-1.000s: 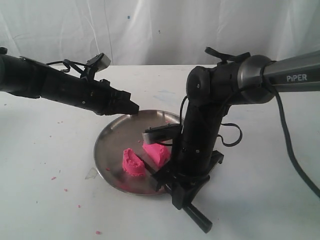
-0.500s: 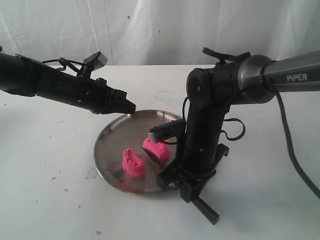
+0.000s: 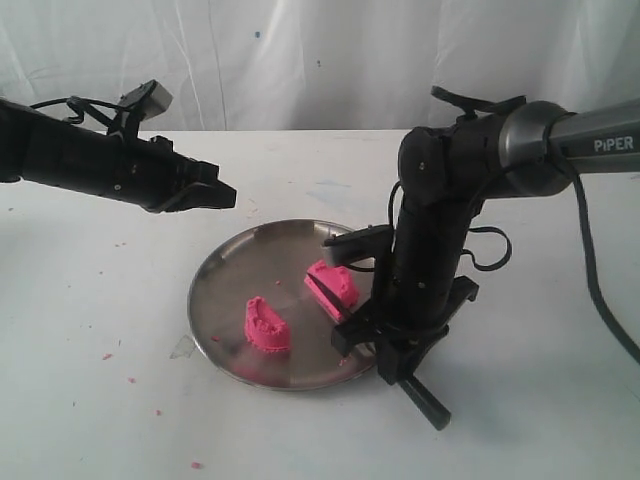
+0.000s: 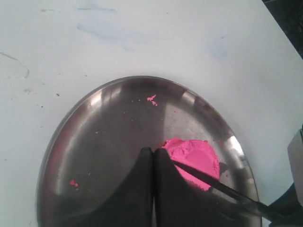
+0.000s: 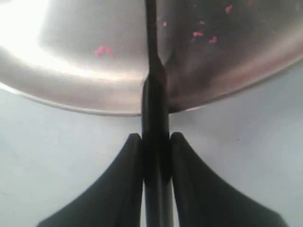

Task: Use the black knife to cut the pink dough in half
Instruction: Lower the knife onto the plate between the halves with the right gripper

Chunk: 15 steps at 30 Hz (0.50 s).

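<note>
The pink dough lies on the steel plate (image 3: pixel 212 272) as two half-round pieces, one (image 3: pixel 267 327) near the plate's front and the other (image 3: pixel 336 285) to its right. The right gripper (image 3: pixel 375 356) is shut on the black knife's handle (image 3: pixel 426 402) at the plate's right rim. The knife's blade (image 3: pixel 322 297) rests against the cut face of the right piece. In the right wrist view the fingers clamp the knife (image 5: pixel 155 118), which reaches over the plate (image 5: pixel 71 71). The left gripper (image 3: pixel 222 193) hovers shut and empty beyond the plate's upper left; its view shows one dough piece (image 4: pixel 196 157) and the blade (image 4: pixel 215 183).
Tiny pink crumbs (image 3: pixel 107 356) dot the white table left of and in front of the plate, and some lie on the plate (image 4: pixel 152 99). A white curtain (image 3: pixel 320 60) hangs behind the table. The right arm's cable (image 3: pixel 590 300) loops down at the right.
The left arm has pulled back to the left and up, off the plate's rim. The right arm has shifted right with the knife, and the right dough piece has slid right, widening the gap.
</note>
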{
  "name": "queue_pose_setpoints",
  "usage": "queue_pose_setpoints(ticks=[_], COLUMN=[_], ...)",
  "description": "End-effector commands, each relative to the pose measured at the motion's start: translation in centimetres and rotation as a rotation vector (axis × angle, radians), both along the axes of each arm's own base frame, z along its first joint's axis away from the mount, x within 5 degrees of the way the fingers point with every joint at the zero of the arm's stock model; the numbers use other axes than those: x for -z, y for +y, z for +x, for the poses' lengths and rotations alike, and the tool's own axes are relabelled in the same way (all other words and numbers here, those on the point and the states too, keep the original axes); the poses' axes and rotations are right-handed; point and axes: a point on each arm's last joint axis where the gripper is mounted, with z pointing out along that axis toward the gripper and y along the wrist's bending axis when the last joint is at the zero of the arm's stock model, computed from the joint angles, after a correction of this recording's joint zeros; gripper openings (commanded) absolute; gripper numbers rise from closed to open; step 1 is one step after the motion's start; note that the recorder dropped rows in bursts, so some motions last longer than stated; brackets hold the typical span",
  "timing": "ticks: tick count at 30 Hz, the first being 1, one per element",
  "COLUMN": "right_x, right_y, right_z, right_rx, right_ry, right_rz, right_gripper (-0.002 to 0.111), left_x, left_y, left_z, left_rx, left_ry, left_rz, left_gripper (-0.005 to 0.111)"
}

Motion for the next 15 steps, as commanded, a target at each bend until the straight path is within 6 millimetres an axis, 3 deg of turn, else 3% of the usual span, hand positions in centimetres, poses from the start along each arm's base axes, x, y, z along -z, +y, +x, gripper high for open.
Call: queue_pose_setpoints(ticks=[1, 6, 15], right_x=[-0.3, -1.0, -3.3], right_y=[-0.9, -0.4, 0.3], right_z=[0.5, 0.5, 0.4], right_rx=[0.023, 0.038, 0.048], right_ry=[-0.016, -0.037, -0.107], right_rz=[-0.007, 0.056, 0.177], right_gripper=[0.000, 0.000, 0.000], left_x=[-0.9, -1.8, -5.0], left_y=[0.2, 0.3, 0.6], left_z=[-1.0, -1.5, -3.0], left_rx=[-0.005, -0.014, -0.037], left_ry=[-0.022, -0.043, -0.135], left_rz=[-0.004, -0.003, 0.004], left_gripper=[0.000, 0.000, 0.000])
